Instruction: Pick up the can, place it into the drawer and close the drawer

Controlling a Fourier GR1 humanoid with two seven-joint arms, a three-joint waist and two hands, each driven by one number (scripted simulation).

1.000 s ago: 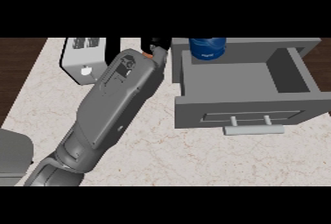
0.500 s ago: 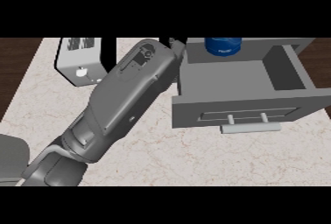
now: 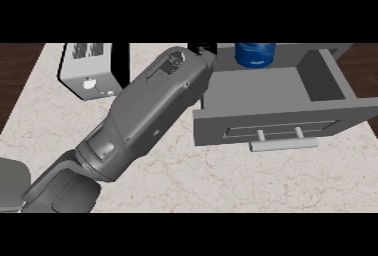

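Observation:
The blue can [image 3: 255, 54] hangs upright over the back of the open grey drawer [image 3: 266, 130], its top cut off by the view's upper edge. My left forearm runs from the lower left up to the drawer's left wall. Only a black sliver of my left hand [image 3: 198, 49] shows there, just left of the can, which has travelled along with it. The rest of the hand is hidden behind the wrist and the view's edge. The drawer stands pulled out toward me, its handle [image 3: 284, 145] in front. My right hand shows nowhere.
A grey toaster-like box [image 3: 88, 75] stands at the counter's back left, close to my forearm. The marble counter [image 3: 221, 185] ends at dark flooring on the far left and right. A grey body part [image 3: 11, 185] fills the lower left corner.
My left arm has stretched up and to the right. The can has moved right with it, from beside the drawer's left wall to over the drawer's back. The drawer has stayed put.

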